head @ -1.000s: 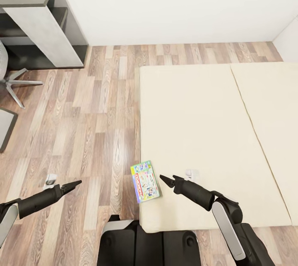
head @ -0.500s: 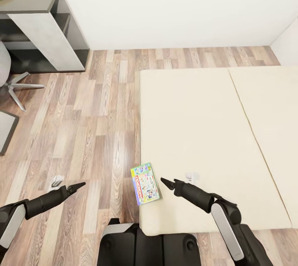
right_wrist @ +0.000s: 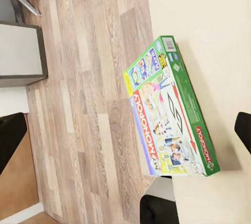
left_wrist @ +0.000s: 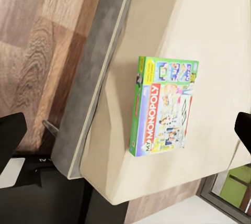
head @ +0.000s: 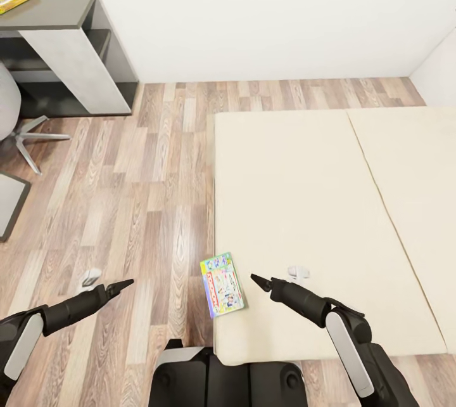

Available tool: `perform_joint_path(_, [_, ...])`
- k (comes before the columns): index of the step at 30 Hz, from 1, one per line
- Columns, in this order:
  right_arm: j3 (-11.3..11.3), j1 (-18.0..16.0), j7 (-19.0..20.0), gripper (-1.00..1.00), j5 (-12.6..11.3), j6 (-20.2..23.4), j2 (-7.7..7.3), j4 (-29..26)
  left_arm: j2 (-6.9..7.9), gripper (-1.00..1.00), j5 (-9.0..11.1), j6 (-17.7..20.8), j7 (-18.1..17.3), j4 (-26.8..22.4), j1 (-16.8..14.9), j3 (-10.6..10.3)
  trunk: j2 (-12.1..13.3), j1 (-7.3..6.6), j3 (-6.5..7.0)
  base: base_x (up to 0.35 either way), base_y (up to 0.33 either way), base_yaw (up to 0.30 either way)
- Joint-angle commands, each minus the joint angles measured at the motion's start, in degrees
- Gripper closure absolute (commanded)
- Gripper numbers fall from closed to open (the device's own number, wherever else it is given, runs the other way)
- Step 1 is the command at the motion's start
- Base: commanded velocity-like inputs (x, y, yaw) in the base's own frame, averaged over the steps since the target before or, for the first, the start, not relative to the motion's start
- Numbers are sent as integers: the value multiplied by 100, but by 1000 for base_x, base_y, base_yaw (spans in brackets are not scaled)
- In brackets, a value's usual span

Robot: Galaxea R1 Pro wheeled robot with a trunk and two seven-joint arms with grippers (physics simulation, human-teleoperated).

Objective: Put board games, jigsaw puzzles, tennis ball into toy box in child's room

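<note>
Monopoly box (head: 222,284) lies flat at bed (head: 304,204) near-left edge, long axis near-far, just left of released right gripper (head: 261,281), the nearer one.

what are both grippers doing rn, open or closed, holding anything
Left gripper: open, empty, over the floor beside the bed.
Right gripper: open, empty, over the bed near the board game.
</note>
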Motion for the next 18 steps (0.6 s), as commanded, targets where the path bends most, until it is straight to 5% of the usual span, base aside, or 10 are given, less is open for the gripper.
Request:
perform_joint_path(1, [-2,-2,-2,-100,-17,29,-3,-4,-1,-100,10,30,-14,-2,-2,5,-8,3,4,0,0,0])
perform_joint_path(18, [-18,0,1,-100,-13,29,0,-6,1,-100,10,29,-17,-8,-2,3,-8,3,162,0,0,0])
